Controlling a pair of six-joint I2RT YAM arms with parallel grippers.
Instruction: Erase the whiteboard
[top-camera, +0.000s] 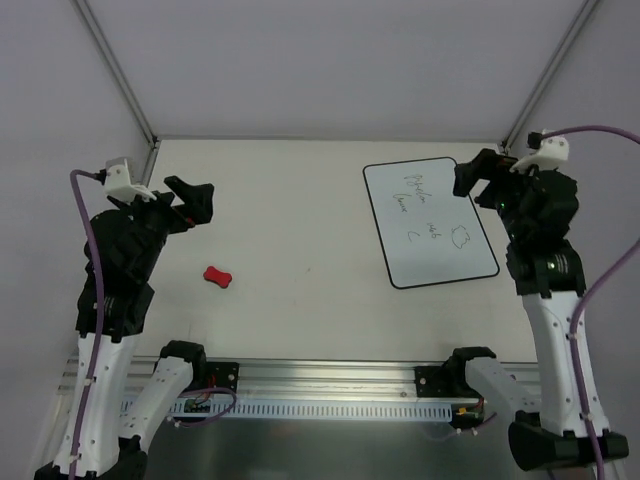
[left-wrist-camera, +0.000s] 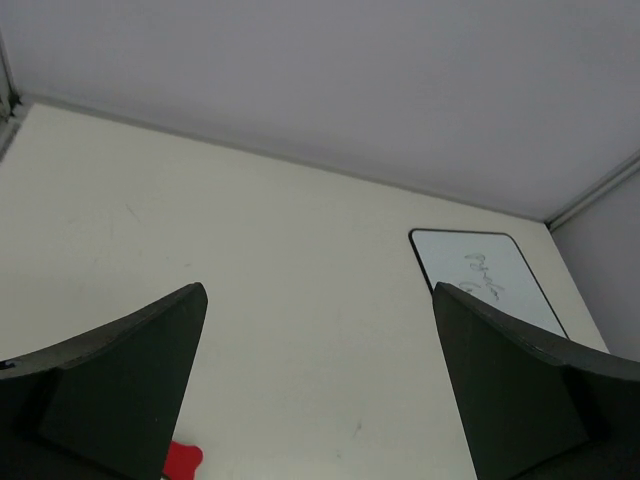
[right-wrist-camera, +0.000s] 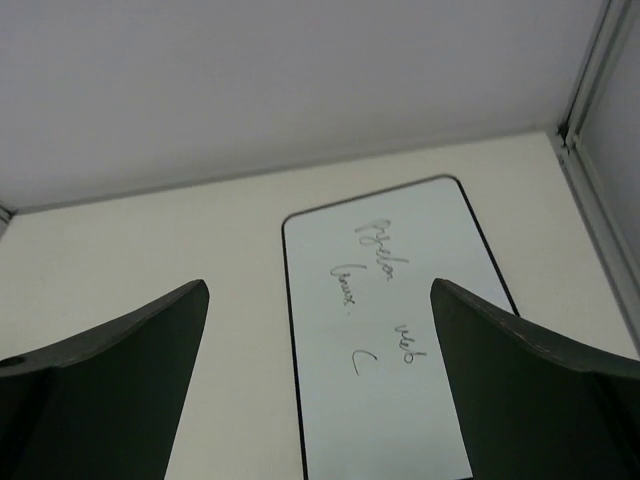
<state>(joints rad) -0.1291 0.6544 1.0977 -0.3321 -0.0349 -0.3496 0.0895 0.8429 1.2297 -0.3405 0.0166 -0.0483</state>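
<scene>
Looking at a whiteboard (top-camera: 430, 235) flat on the right of the table (top-camera: 300, 330), scribbled in dark ink. Hovering above its far right corner with the right gripper (top-camera: 467, 180), spread wide, empty. Over on the left with the left gripper (top-camera: 195, 200), likewise wide and empty. Just near of that, spotting a red eraser (top-camera: 218, 277), well apart from the board.

whiteboard (top-camera: 430, 225) showing white, thin black border running round it, dark handwritten scribbles crossing it | bone-shaped eraser (top-camera: 218, 277) left of the whiteboard showing plain red | table (top-camera: 300, 220) under the whiteboard showing plain cream | left gripper (top-camera: 197, 203) and right gripper (top-camera: 468, 178) showing black | cable (top-camera: 600, 128) right of the whiteboard showing purple
</scene>
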